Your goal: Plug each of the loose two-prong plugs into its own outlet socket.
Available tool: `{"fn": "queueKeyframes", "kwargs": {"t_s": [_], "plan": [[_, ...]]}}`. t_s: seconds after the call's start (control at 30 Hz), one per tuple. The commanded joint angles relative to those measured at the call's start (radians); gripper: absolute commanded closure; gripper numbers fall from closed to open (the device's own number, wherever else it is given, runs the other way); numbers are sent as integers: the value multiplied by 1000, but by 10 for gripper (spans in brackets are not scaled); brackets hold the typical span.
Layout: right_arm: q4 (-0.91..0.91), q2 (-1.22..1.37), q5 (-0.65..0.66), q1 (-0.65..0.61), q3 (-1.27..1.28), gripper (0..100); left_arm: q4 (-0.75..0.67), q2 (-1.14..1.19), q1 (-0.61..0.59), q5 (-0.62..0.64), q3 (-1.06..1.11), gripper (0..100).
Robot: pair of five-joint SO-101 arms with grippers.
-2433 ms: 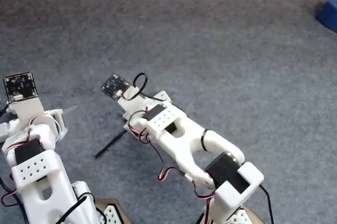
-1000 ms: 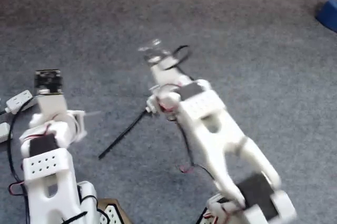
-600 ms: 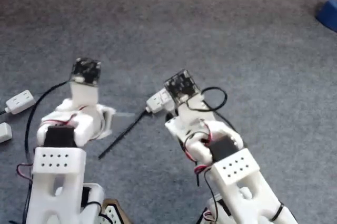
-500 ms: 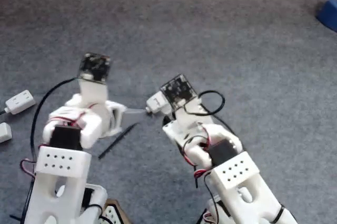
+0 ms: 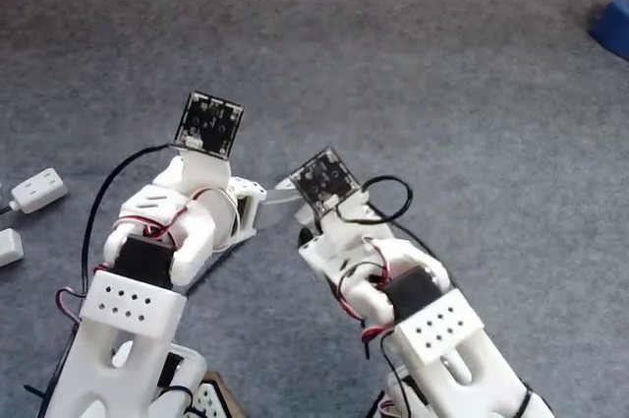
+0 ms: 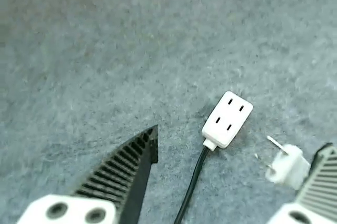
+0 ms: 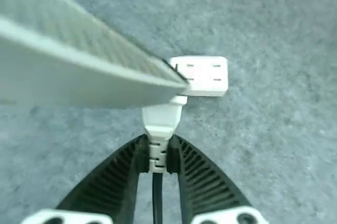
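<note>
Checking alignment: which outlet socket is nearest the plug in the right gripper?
The socket straight ahead of the plug in the right gripper; another socket lies far off at the table edge, left.

left arm [image 5: 147, 275] and right arm [image 5: 423, 315]: white printed shells, black servo blocks, red, white and black wiring, hole grids on upper links. dark circuit board [image 5: 208, 125] on each wrist. right gripper [image 7: 157, 142]: black ribbed fingers [image 7: 124, 174], white bases. left gripper [image 6: 239, 139]: one black ribbed finger, one paler.
</note>
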Motion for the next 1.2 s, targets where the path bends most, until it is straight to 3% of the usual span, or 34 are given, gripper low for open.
{"fn": "queueKeyframes", "kwargs": {"t_s": [0.0, 0.6, 0.8, 1.03, 1.17], "plan": [[50, -111, -8, -30, -16, 990, -118, -13, -10, 0, 97, 564], [236, -39, 25, -30, -308, 991, -199, -13, -33, -49, 226, 564], [291, 139, 68, -25, -441, 991, -203, -13, -41, -49, 226, 564], [383, 437, 141, 122, -661, 991, -290, -13, -179, -43, 228, 564], [479, 627, 167, 162, -852, 991, -296, -13, -196, -43, 237, 564]]}}
